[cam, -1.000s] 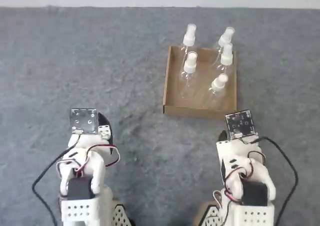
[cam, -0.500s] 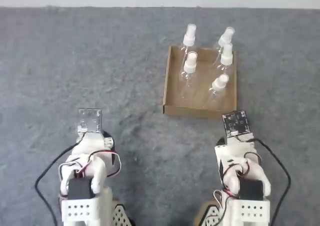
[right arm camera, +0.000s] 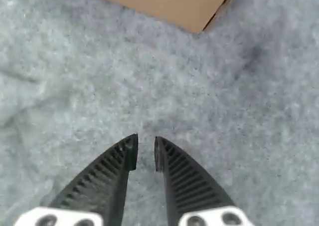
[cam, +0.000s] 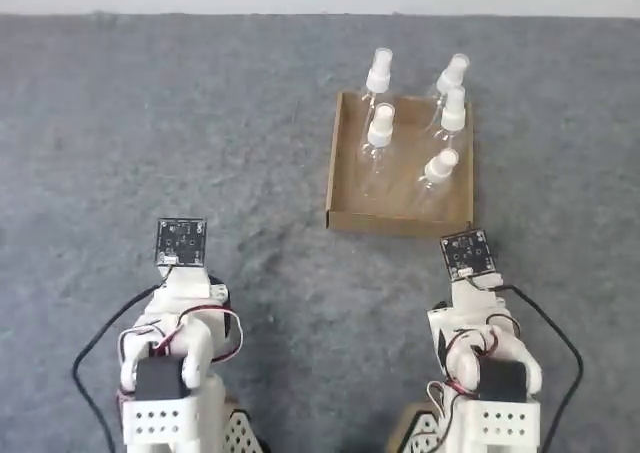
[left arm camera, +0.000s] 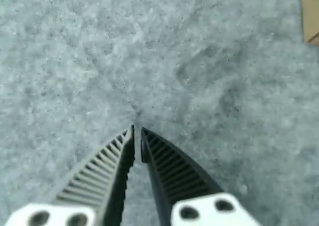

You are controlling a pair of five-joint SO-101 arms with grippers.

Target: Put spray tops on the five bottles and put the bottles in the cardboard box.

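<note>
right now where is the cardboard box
In the high view the cardboard box sits on the grey carpet right of centre, just ahead of the right arm, with the spray-topped bottles standing in it.

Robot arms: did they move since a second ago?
Yes, a little. The left arm swung its wrist toward the middle and straightened it. The right arm swung toward the middle too and eased back from the box. The bottles and box stayed put.
</note>
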